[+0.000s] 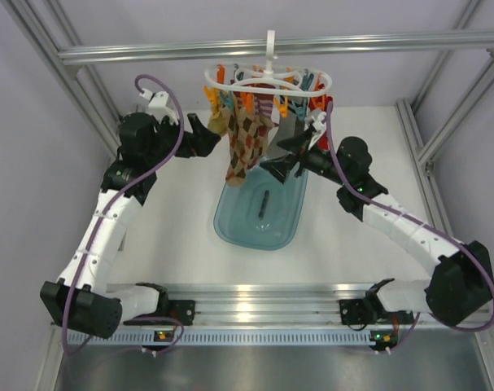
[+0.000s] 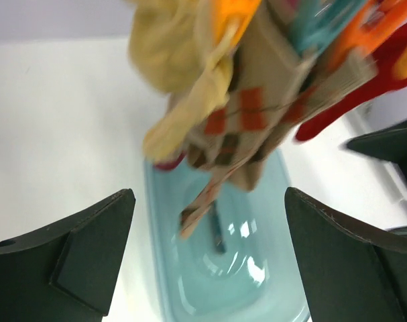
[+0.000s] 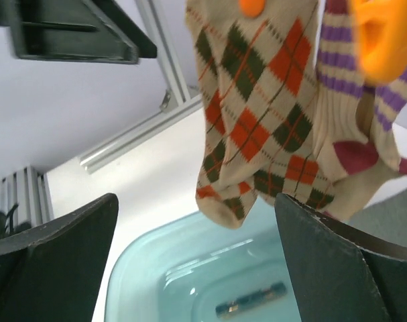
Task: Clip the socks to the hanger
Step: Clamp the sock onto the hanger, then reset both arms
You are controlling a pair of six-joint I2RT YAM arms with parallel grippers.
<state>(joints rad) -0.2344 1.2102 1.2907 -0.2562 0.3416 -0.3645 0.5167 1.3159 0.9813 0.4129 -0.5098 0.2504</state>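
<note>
The socks are found clipped to the hanger at the upper centre of the frame, hung above the blue tray on the surface, with the left claw and right claw held spread apart at either side.

The hanger hangs by its hook from the frame bar at the far side. The socks dangle from it over the far end of the tray, which lies on the table between the arms. The left gripper sits just left of the socks and the right gripper just right, while a slim item, too blurred to name, lies in the tray.
</note>
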